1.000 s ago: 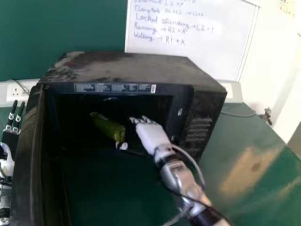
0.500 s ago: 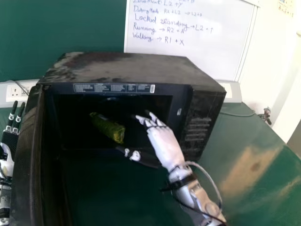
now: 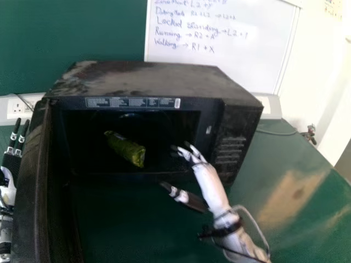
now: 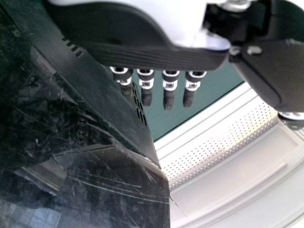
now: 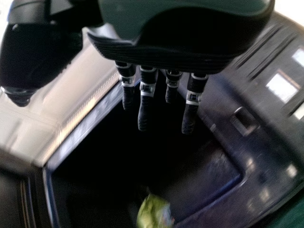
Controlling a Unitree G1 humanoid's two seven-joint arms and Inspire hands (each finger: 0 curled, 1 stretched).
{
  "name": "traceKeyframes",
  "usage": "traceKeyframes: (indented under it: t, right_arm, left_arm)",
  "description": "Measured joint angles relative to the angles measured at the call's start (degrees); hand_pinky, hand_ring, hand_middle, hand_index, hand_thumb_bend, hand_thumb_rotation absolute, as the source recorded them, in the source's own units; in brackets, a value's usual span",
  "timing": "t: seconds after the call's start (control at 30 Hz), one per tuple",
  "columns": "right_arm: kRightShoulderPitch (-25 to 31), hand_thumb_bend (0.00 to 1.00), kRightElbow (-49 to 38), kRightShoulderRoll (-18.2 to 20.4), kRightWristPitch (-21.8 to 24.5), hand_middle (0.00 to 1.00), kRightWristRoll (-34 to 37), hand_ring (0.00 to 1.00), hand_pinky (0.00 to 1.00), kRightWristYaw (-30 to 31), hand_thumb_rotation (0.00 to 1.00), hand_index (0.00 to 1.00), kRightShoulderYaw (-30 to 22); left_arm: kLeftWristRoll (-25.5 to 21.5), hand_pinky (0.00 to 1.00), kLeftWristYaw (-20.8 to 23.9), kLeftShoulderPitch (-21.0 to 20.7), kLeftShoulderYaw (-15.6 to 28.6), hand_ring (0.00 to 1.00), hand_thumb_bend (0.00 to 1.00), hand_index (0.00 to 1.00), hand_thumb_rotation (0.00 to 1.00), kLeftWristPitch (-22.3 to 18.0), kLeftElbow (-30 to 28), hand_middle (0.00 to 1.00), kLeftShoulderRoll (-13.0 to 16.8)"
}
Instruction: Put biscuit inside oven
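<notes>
Biscuit packet [image 3: 126,149] is enclosed by the oven [image 3: 142,79]. Beneath the oven, the green desk [image 3: 277,164] is seen; behind it, a whiteboard [image 3: 241,66] is marked with handwriting. The oven door [image 3: 32,181] is swung open at the oven's left. At the right part of the oven's opening, the right hand [image 3: 208,178] is held with its fingers spread and straight and its thumb set apart from them. Beyond the door, to the oven's left, the left hand [image 3: 7,189] is seen with its fingers extended. Inside the oven, the packet's green wrapper is laid at a slant, left of the right hand, and is separated from it by a gap.
</notes>
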Motion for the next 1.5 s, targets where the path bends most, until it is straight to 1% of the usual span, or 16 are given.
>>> traceKeyframes:
  t: [0.1, 0.23, 0.33, 0.43, 0.5, 0.7, 0.77, 0.83, 0.97, 1.07, 1.13, 1.2, 1.27, 1.37, 1.43, 1.5]
  right_arm:
    - [-0.7, 0.96, 3.9, -0.1, -3.2, 0.74, -0.6, 0.72, 0.72, -3.2, 0.83, 0.89, -0.6]
    - [-1.9, 0.95, 8.2, -0.1, -5.3, 0.72, -1.1, 0.71, 0.71, -6.5, 0.88, 0.87, -1.4]
    - [-2.9, 0.91, 11.5, -0.1, -6.9, 0.72, -1.0, 0.71, 0.72, -7.9, 0.90, 0.86, -2.2]
    - [-4.3, 0.90, 14.9, 0.1, -8.4, 0.72, -0.2, 0.70, 0.69, -8.2, 0.95, 0.85, -2.9]
    - [-4.9, 0.91, 16.8, 0.4, -8.9, 0.73, 1.0, 0.70, 0.68, -8.1, 0.95, 0.85, -3.8]
    - [-6.1, 0.86, 20.3, 0.9, -8.8, 0.74, 7.0, 0.68, 0.66, -3.7, 0.98, 0.85, -6.9]
    - [-6.3, 0.86, 20.9, 1.3, -9.0, 0.75, 9.7, 0.68, 0.63, -0.6, 0.98, 0.86, -8.1]
    - [-6.5, 0.87, 21.6, 2.1, -9.1, 0.75, 13.4, 0.67, 0.60, 3.2, 0.99, 0.86, -9.8]
    - [-6.8, 0.84, 22.5, 3.6, -8.4, 0.74, 20.5, 0.65, 0.55, 11.5, 1.00, 0.86, -13.5]
    - [-7.1, 0.82, 22.9, 5.2, -6.4, 0.74, 28.7, 0.64, 0.54, 20.5, 0.97, 0.86, -17.9]
    - [-7.2, 0.82, 23.0, 7.0, -4.3, 0.74, 35.1, 0.63, 0.51, 27.4, 0.97, 0.87, -21.5]
    - [-7.5, 0.81, 23.2, 8.5, -2.2, 0.74, 40.2, 0.62, 0.49, 33.3, 0.98, 0.87, -24.7]
    - [-7.9, 0.81, 23.7, 9.4, 0.2, 0.73, 43.9, 0.61, 0.46, 37.9, 0.98, 0.87, -27.3]
    - [-8.5, 0.86, 24.4, 9.7, 3.0, 0.73, 46.5, 0.61, 0.43, 42.1, 0.97, 0.87, -30.0]
    - [-8.7, 0.86, 24.7, 9.8, 4.3, 0.72, 47.1, 0.60, 0.41, 43.4, 0.97, 0.86, -31.1]
    - [-8.9, 0.86, 24.9, 9.8, 5.1, 0.71, 47.3, 0.59, 0.39, 43.9, 0.98, 0.86, -31.8]
  left_arm:
    - [0.0, 0.00, 0.0, 0.0, 0.0, 0.11, 0.33, 0.80, 0.57, 0.0, 0.0, 0.40, 0.0]
    - [0.0, 0.00, 0.0, 0.0, 0.0, 0.11, 0.32, 0.81, 0.56, 0.3, 0.1, 0.40, 0.1]
    - [0.0, 0.00, -0.2, 0.0, 0.0, 0.10, 0.31, 0.81, 0.59, 0.4, 0.2, 0.40, 0.1]
    - [0.0, 0.00, -0.2, 0.0, 0.0, 0.10, 0.32, 0.80, 0.59, -0.2, 0.2, 0.40, 0.0]
    - [0.0, 0.00, -0.2, 0.0, 0.0, 0.10, 0.32, 0.80, 0.59, -0.4, 0.2, 0.40, -0.1]
    - [0.0, 0.00, -0.1, 0.0, 0.0, 0.11, 0.34, 0.80, 0.56, -0.1, 0.2, 0.41, 0.0]
    - [0.0, 0.00, -0.1, 0.0, 0.0, 0.11, 0.35, 0.80, 0.55, 0.0, 0.2, 0.41, 0.0]
    - [0.0, 0.00, 0.0, 0.1, 0.0, 0.12, 0.36, 0.80, 0.56, 0.0, 0.2, 0.41, 0.1]
    - [0.0, 0.00, 0.3, 0.2, 0.0, 0.11, 0.35, 0.81, 0.58, 0.0, 0.2, 0.40, 0.2]
    - [0.0, 0.00, 0.2, 0.4, 0.0, 0.11, 0.33, 0.81, 0.58, 0.0, 0.2, 0.41, 0.3]
    - [0.0, 0.00, 0.1, 0.5, 0.0, 0.11, 0.32, 0.81, 0.60, -0.1, 0.2, 0.40, 0.4]
    - [0.0, 0.00, 0.1, 0.6, 0.0, 0.11, 0.33, 0.81, 0.58, -0.1, 0.2, 0.40, 0.4]
    - [0.0, 0.00, 0.1, 0.6, 0.0, 0.11, 0.34, 0.81, 0.57, 0.0, 0.2, 0.40, 0.5]
    - [0.0, 0.00, 0.1, 0.6, 0.0, 0.11, 0.33, 0.81, 0.58, 0.2, 0.2, 0.40, 0.6]
    - [0.0, 0.00, 0.1, 0.6, 0.0, 0.10, 0.33, 0.81, 0.58, 0.1, 0.3, 0.40, 0.6]
    - [0.0, 0.00, 0.2, 0.5, 0.0, 0.10, 0.33, 0.81, 0.57, 0.2, 0.4, 0.40, 0.6]
